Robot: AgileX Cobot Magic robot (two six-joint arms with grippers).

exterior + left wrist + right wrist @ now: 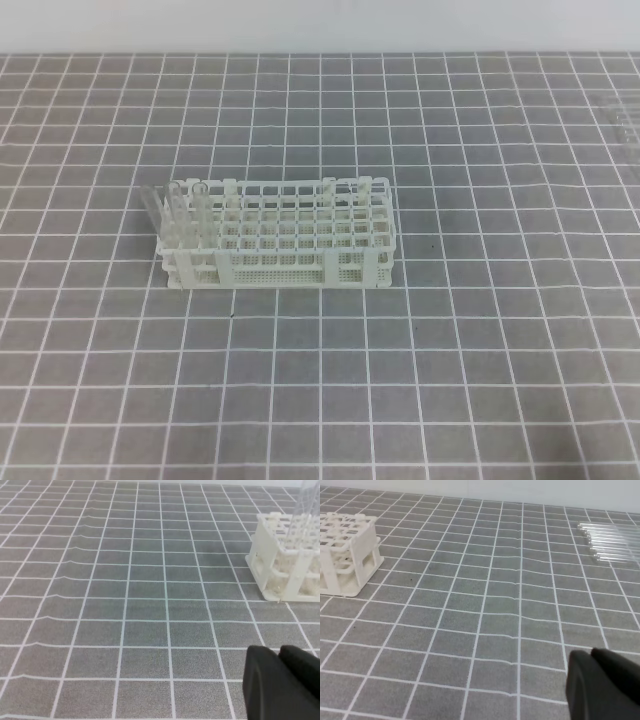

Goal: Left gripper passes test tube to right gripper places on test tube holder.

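The white rack (278, 235) stands near the middle of the bench (480, 350), which is covered by a grey mat with a white grid. Several clear tubes (185, 215) stand upright in its left-end holes; they are almost see-through, so their exact number is hard to make out. One tube (150, 205) at the far left leans outward, and whether it sits in a hole or rests against the rack cannot be told.

More clear tubes (612, 542) lie side by side on the mat well to the right of the rack; in the high view they are cut off at the right edge and barely visible.

Neither arm appears in the high view. The left pincer (280, 680) shows only as a dark blurred shape at the bottom right of its own camera, its fingers close together with nothing seen between them. The right pincer (602, 685) is likewise a dark lump in the corner, closed together and empty.
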